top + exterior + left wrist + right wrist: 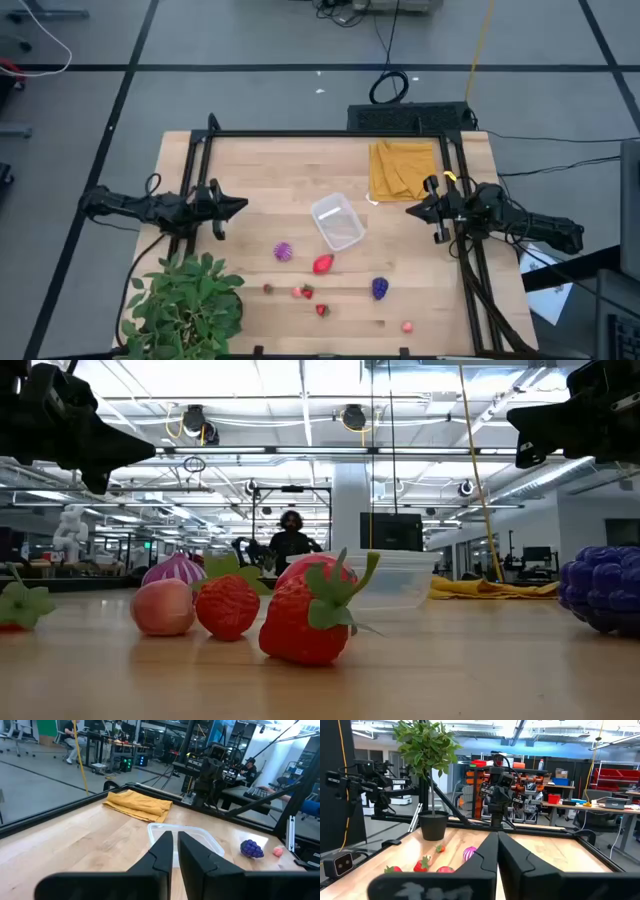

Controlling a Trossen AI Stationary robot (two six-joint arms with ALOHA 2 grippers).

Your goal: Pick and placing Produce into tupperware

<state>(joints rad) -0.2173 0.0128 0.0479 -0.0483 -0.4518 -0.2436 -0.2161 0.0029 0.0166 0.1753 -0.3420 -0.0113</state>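
Observation:
The clear tupperware (336, 221) stands open-topped at the table's middle. Toward the near edge lies the produce: a purple-and-white striped onion (285, 252), a large red strawberry (322, 264), a purple grape bunch (380, 288), small red pieces (305, 292) and a pink piece (408, 326). My left gripper (240, 207) hovers shut at the table's left, pointing level at the tupperware (200, 837). My right gripper (410, 212) hovers shut at the right, also pointing at it. Neither holds anything.
A folded mustard-yellow cloth (402, 168) lies at the far right. A green potted plant (190, 300) stands at the near left corner. A black frame (320, 133) runs along the table's far edge and sides. A person (290, 540) sits in the room behind.

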